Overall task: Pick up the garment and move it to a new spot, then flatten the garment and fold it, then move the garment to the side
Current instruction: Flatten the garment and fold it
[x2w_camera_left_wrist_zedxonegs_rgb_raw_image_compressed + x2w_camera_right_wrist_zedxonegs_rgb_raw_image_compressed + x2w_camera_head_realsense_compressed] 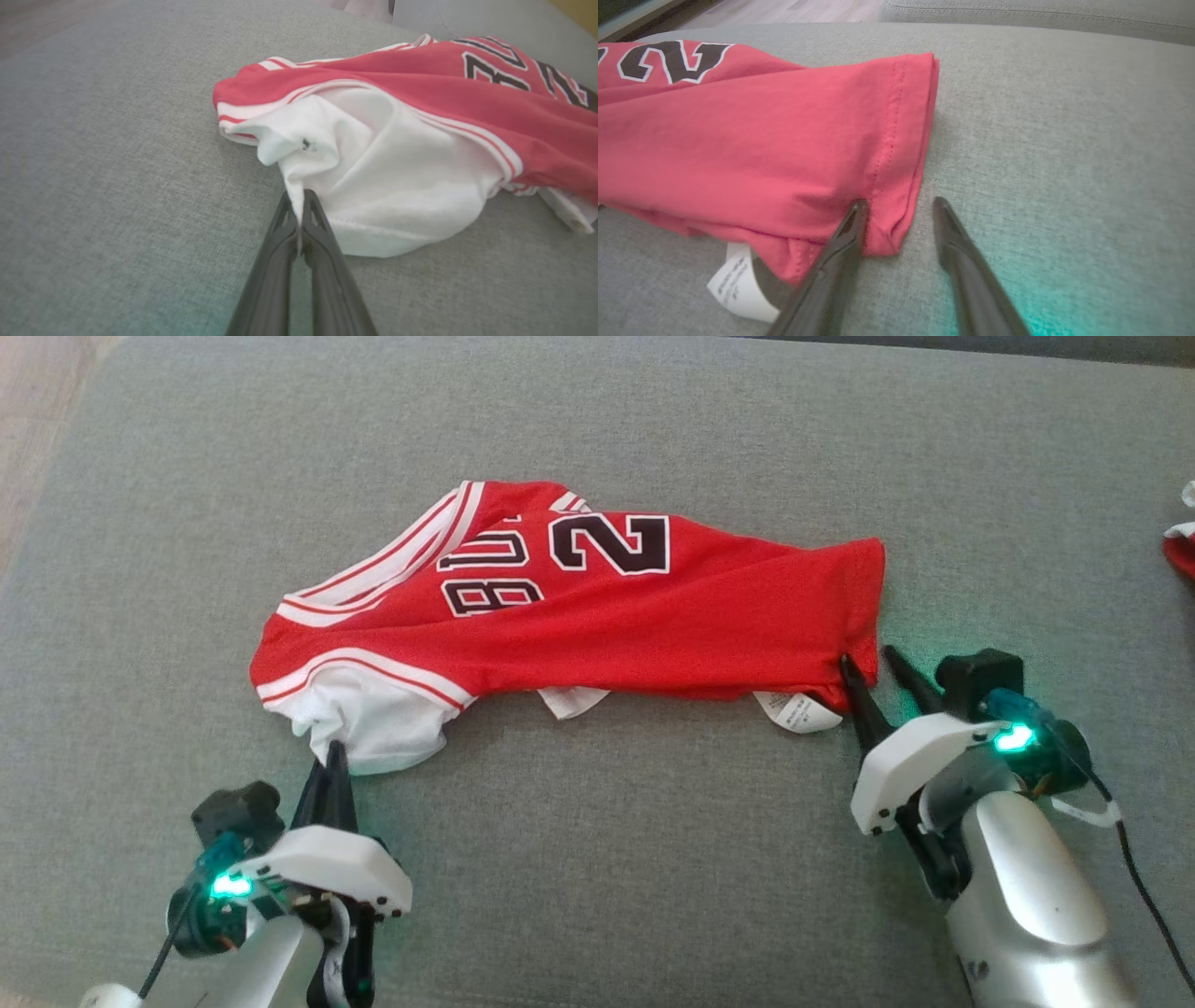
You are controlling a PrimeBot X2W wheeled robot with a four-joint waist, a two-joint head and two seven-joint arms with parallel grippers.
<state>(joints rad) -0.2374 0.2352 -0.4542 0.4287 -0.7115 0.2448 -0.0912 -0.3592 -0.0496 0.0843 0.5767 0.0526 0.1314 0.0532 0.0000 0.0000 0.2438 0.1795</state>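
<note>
Loosely bunched red jersey (607, 616), white-trimmed, on coarse grey woven cushion (653, 859).

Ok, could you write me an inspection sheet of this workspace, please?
Surface: grey fabric cushion, even.
Job's things: red jersey, crumpled; care label at its near edge.
Clutter: red-and-white item, cut off at the right edge.
Grippers: left gripper shut on the jersey's white cloth; right gripper open, astride the hem corner.
Cables: black cable behind the right gripper.
Surroundings: wooden floor beyond the cushion.
</note>
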